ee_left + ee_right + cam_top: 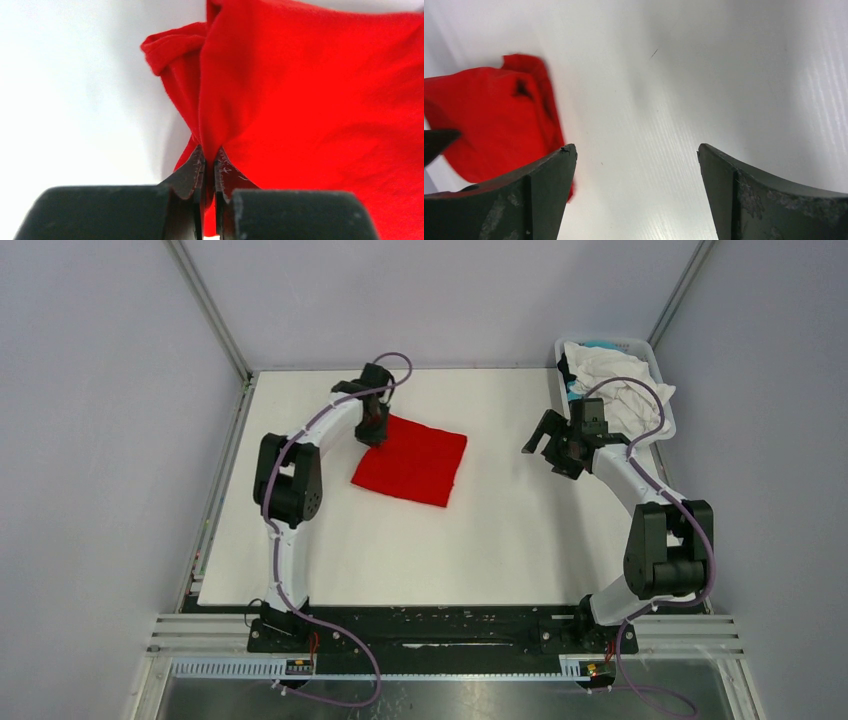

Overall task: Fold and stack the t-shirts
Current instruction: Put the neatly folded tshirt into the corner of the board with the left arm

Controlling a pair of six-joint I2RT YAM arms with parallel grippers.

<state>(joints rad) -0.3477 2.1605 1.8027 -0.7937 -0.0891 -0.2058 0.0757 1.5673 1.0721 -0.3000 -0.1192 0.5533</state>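
Note:
A bright red t-shirt [412, 463] lies folded into a rough square on the white table, left of centre. My left gripper [372, 432] is shut on its far left corner; the left wrist view shows the red cloth [310, 100] pinched between the jaws and lifted a little at my left gripper [210, 156]. My right gripper [548, 452] hangs open and empty above the bare table, right of the shirt. In the right wrist view the red t-shirt [489, 120] lies at the left, beyond my open right gripper [636, 150]. White, turquoise and black shirts [622, 390] are heaped in the basket.
A white lattice-sided basket [663, 430] stands at the far right corner of the table, just behind my right arm. Bare white table [400, 550] lies in front of the red shirt. Metal frame posts rise at the two back corners.

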